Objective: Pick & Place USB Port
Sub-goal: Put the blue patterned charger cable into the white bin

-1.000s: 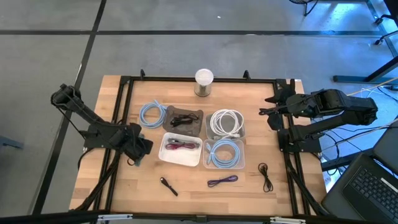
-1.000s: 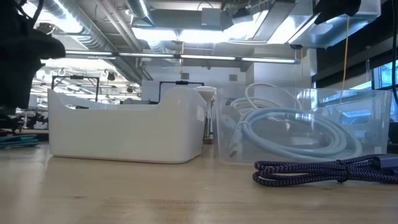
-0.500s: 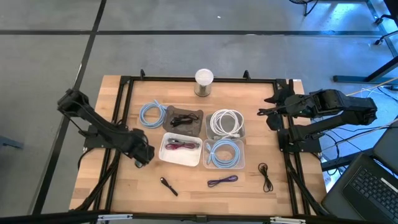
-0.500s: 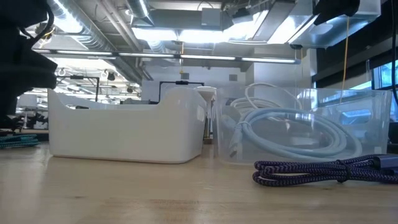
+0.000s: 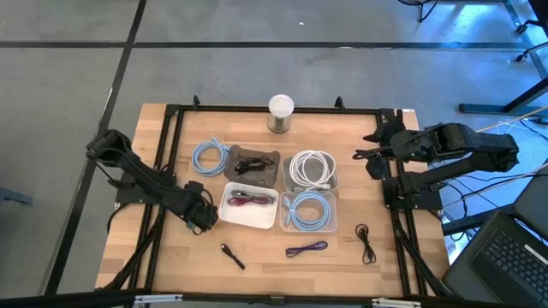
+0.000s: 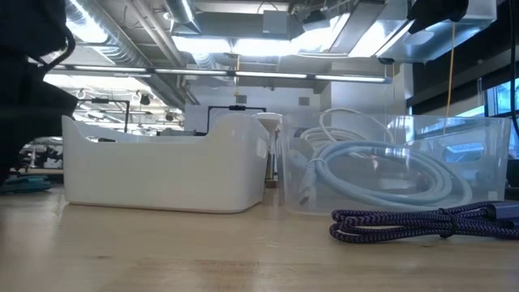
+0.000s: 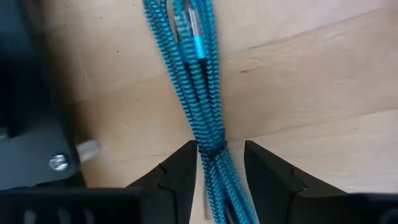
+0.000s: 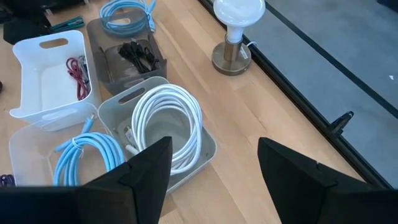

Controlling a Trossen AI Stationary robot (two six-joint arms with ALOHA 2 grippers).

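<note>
A teal braided USB cable [image 7: 199, 93], bundled with a dark tie [image 7: 211, 149], lies flat on the wooden table near its left side. It also shows at the low view's left edge [image 6: 18, 185]. My left gripper [image 5: 199, 216] is low over it, pointing down. It is open, with one finger on each side of the bundle at the tie [image 7: 219, 163]. In the high view the gripper hides the cable. My right gripper [image 5: 375, 156] is open and empty at the table's right edge, up off the table. My left gripper comes at the teal cable from above, its fingers across the bundle at the dark tie [image 7: 211, 149]. One finger [image 7: 183, 165] is right beside the bundle and the other [image 7: 264, 168] stands apart. I cannot tell whether either touches. The cable lies on the table.
A white bin [image 5: 248, 207] with red cables stands just right of my left gripper. Further right are clear bins with a light-blue cable [image 5: 308, 211] and a white cable [image 5: 311, 169]. A dark tray [image 5: 253, 161], a loose blue coil [image 5: 208, 156] and a lamp [image 5: 281, 113] are farther back. Black [image 5: 231, 255] and purple [image 5: 306, 249] cables lie near the front.
My left gripper has moved slightly toward the table's near edge and come down over the teal cable. The arm's raised rear part has moved to the right. My right arm has kept still.
</note>
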